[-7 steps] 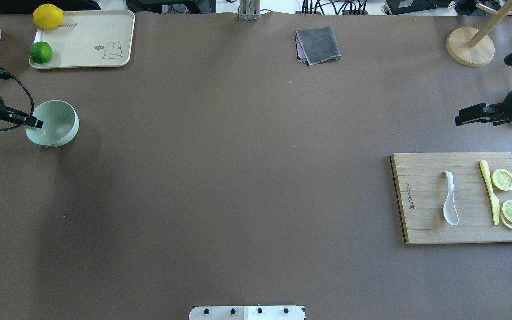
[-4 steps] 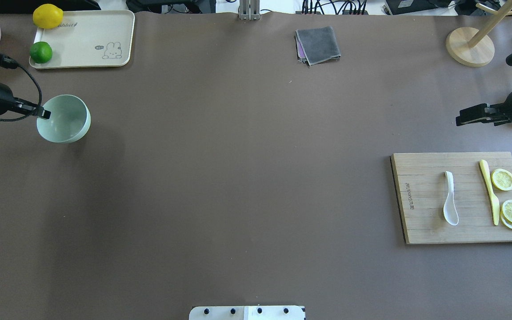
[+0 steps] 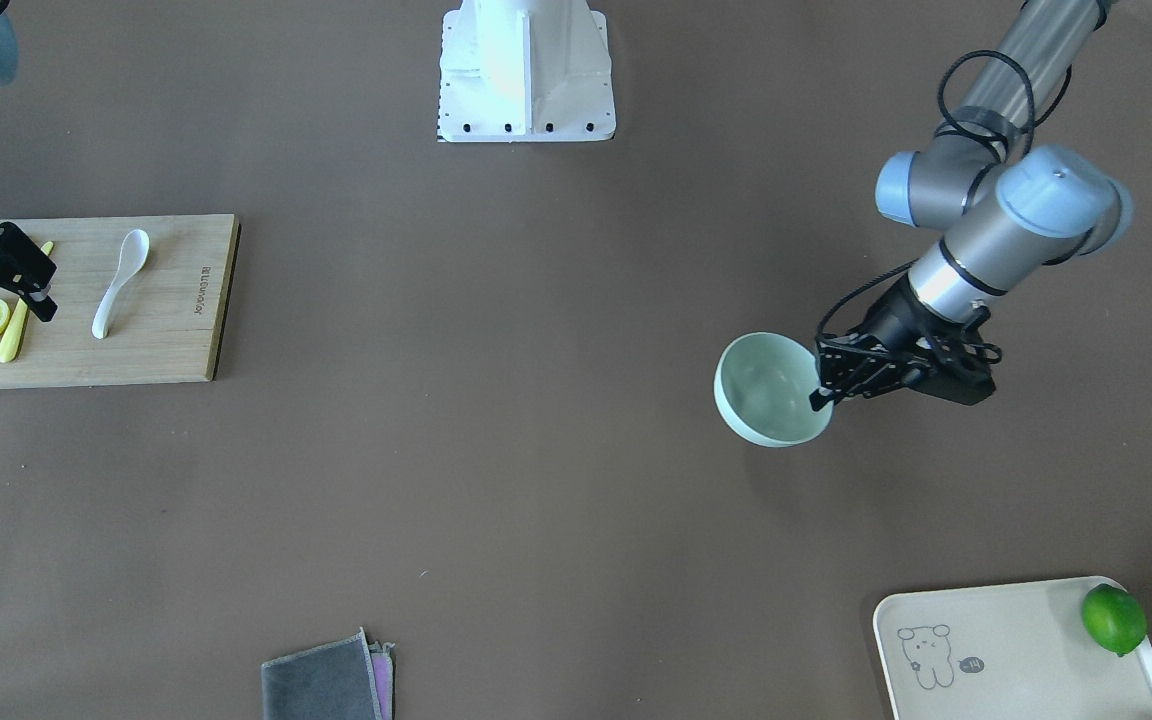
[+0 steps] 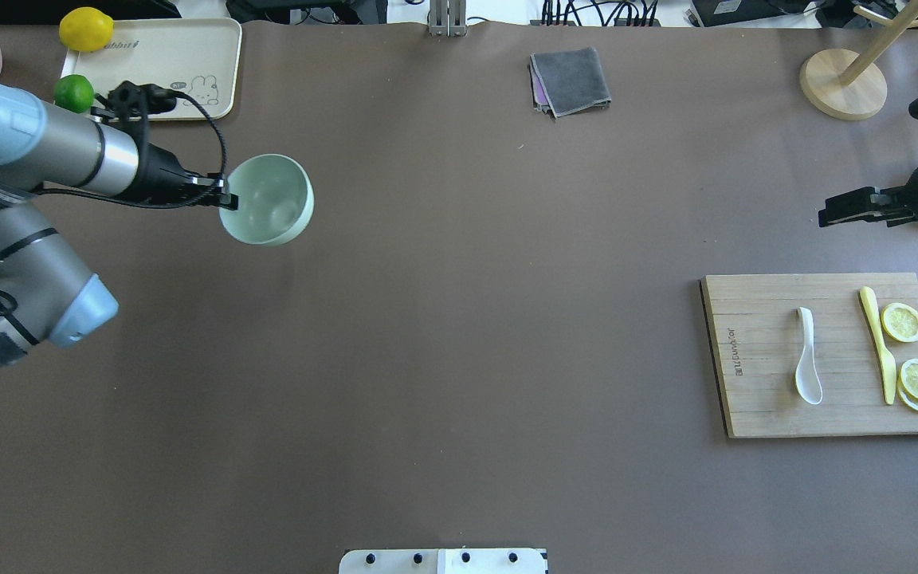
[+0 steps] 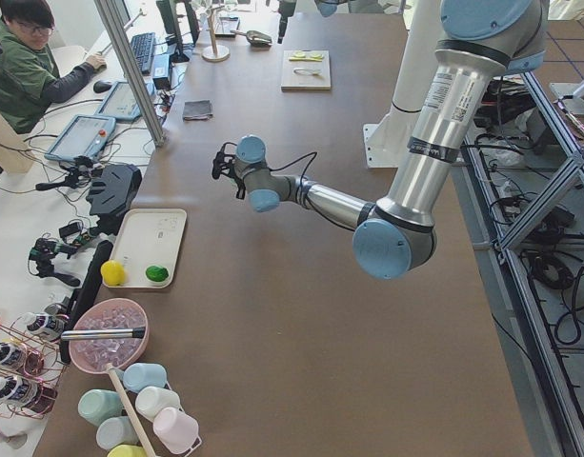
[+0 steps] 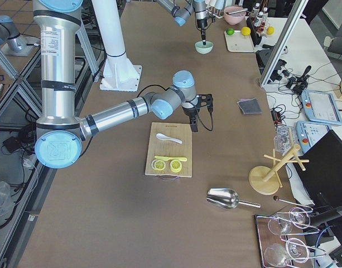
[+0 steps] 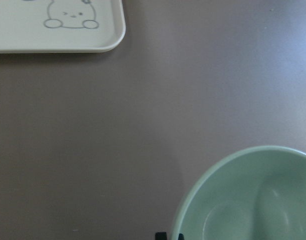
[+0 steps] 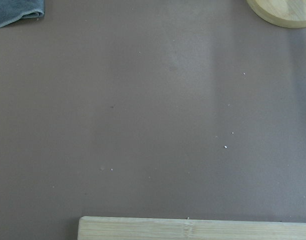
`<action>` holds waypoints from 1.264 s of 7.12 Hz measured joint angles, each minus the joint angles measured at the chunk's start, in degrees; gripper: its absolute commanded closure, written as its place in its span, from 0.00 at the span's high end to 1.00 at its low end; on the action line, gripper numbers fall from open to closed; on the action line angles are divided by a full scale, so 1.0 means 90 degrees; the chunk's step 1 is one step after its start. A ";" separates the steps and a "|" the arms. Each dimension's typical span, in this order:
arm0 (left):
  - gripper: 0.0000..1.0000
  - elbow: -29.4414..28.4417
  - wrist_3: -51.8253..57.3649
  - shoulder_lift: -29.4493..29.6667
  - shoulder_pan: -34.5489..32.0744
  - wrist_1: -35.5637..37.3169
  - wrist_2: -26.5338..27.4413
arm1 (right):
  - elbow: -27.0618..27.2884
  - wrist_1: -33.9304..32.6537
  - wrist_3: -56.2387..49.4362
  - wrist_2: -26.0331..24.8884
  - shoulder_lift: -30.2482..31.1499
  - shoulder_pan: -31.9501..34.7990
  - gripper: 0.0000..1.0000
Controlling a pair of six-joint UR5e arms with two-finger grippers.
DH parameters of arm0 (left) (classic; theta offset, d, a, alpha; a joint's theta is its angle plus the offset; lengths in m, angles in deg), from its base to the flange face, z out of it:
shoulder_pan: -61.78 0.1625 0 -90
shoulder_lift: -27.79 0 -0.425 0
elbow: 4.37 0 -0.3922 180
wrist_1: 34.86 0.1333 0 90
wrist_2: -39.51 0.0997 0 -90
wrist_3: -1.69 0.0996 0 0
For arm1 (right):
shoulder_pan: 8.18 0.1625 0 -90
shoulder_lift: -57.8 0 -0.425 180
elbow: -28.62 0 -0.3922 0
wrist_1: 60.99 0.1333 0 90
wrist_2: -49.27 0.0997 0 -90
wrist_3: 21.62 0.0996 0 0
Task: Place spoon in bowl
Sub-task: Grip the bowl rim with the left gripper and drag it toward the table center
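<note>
Two grippers, with bowl [image 4: 276, 199] and spoon [image 4: 807, 363] well apart.
We see the left gripper [image 4: 228, 201] pinching the pale green bowl's rim at the left of the table [image 4: 459, 359]; the right gripper [image 4: 823, 214] hangs, fingers spread, just beyond the cutting board [image 4: 754, 414] where the white spoon lies.

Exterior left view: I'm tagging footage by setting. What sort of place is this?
Probably a robotics lab: a seated operator in green beside a black keyboard, and a silver-and-blue robot arm over a long brown table.
</note>
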 measured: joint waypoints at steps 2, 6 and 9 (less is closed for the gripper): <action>0.00 0.0315 -0.0706 0.0722 0.0980 0.1029 0.1026 | 0.0002 0.0000 0.0018 -0.0003 0.0001 -0.0002 1.00; 0.07 0.0333 -0.1297 0.1807 0.2336 0.2231 0.2389 | -0.0001 0.0000 0.0122 -0.0004 -0.0035 -0.0010 1.00; 0.99 0.0340 -0.1318 0.1904 0.2527 0.2271 0.2541 | 0.0003 0.0000 0.0191 -0.0014 -0.0064 -0.0015 1.00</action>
